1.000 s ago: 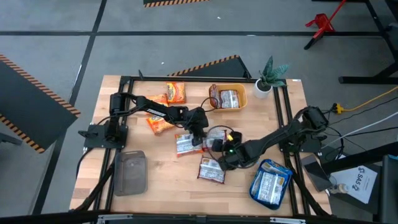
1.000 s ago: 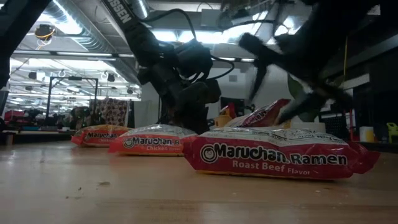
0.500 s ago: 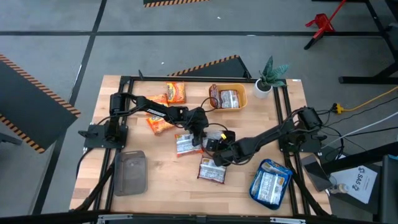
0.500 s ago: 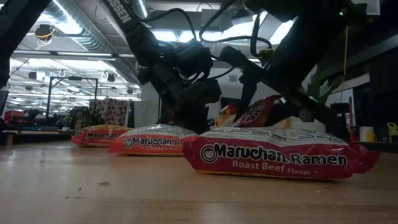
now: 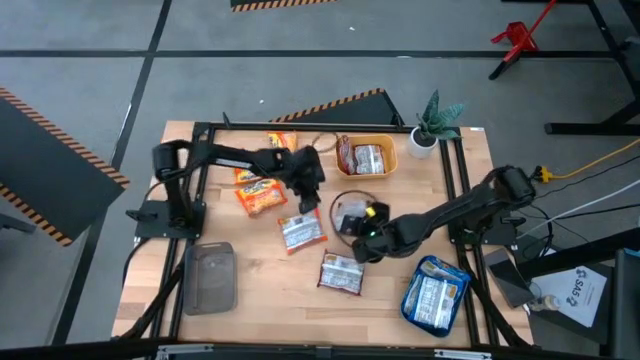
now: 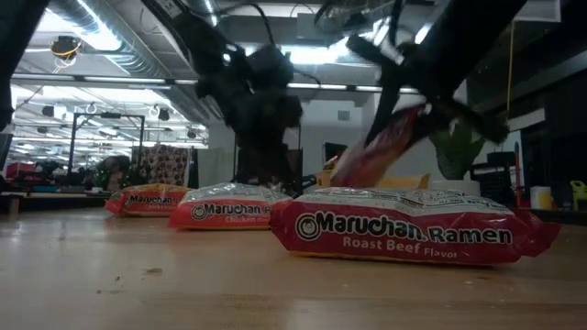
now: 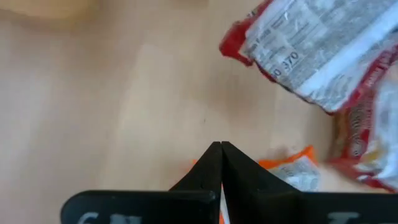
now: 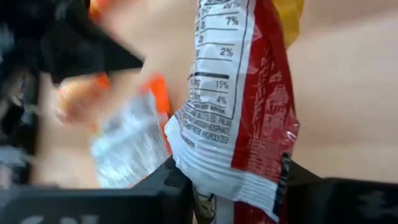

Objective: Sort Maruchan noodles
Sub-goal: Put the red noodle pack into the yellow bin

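Observation:
My right gripper [image 8: 233, 186] is shut on a red-and-white Maruchan packet [image 5: 347, 213] at the table's middle; the low view shows this packet [image 6: 381, 151] tilted in the air. My left gripper [image 7: 221, 149] is shut and empty, above the table left of the yellow bowl [image 5: 388, 150]. Below it lies an orange packet [image 7: 289, 177]. Flat on the table are another orange packet [image 5: 258, 196] and a red-and-white one [image 5: 301, 232]. My right gripper pinches one short sealed end of the red-and-white packet [image 8: 231, 177] between its two fingers [image 8: 166, 186]. The fingers slant down at it from the table's right side. The packet hangs tilted below the fingers; its low end is hidden behind the front packet [image 6: 413, 229].
The yellow bowl holds red-and-white packets [image 5: 368, 158]. A blue packet lies near right, a grey tray [image 5: 210, 278] near left. A potted plant [image 5: 432, 122] is at the far right corner. More orange packets [image 5: 283, 143] lie at the far edge.
My right gripper has shut on the red-and-white packet and raised its held end, so the packet now hangs tilted instead of lying low. My left gripper, shut throughout, has risen and drawn back toward the table's far left, away from the middle packets.

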`<state>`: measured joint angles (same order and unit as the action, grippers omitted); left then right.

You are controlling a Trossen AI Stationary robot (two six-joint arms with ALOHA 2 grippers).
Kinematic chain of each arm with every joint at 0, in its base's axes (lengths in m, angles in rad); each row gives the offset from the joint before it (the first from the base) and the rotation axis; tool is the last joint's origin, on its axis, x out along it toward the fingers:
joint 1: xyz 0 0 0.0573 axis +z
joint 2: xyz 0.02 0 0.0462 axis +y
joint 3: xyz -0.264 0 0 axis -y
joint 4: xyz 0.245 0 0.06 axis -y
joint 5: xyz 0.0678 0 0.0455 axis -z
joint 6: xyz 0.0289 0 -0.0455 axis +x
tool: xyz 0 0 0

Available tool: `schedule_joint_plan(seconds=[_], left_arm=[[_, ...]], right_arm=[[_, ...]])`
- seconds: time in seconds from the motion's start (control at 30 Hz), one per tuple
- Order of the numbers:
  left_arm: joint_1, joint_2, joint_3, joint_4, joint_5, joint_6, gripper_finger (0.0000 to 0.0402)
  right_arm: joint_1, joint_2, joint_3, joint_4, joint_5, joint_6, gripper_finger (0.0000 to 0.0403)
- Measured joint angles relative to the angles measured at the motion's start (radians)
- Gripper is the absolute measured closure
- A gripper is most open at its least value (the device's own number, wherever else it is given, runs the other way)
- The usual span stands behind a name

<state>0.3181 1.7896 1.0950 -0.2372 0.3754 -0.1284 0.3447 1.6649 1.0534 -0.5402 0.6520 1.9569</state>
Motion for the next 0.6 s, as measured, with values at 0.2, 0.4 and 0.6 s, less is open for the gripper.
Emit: schedule_joint_plan(seconds=[0.2, 0.4, 0.6], left_arm=[[0.057, -0.128, 0.002, 0.009, -0.051, 0.009, 0.0402], [0.103, -0.19, 0.002, 0.005, -0.075, 0.05, 0.0402], [0.143, -0.19, 0.002, -0.026, -0.037, 0.056, 0.0402]], right_arm=[[-0.046, -0.183, 0.001, -0.314, 0.184, 0.082, 0.0309], [-0.278, -0.316, 0.001, -0.391, 0.132, -0.244, 0.031], [-0.604, -0.374, 0.001, -0.164, -0.178, -0.847, 0.031]])
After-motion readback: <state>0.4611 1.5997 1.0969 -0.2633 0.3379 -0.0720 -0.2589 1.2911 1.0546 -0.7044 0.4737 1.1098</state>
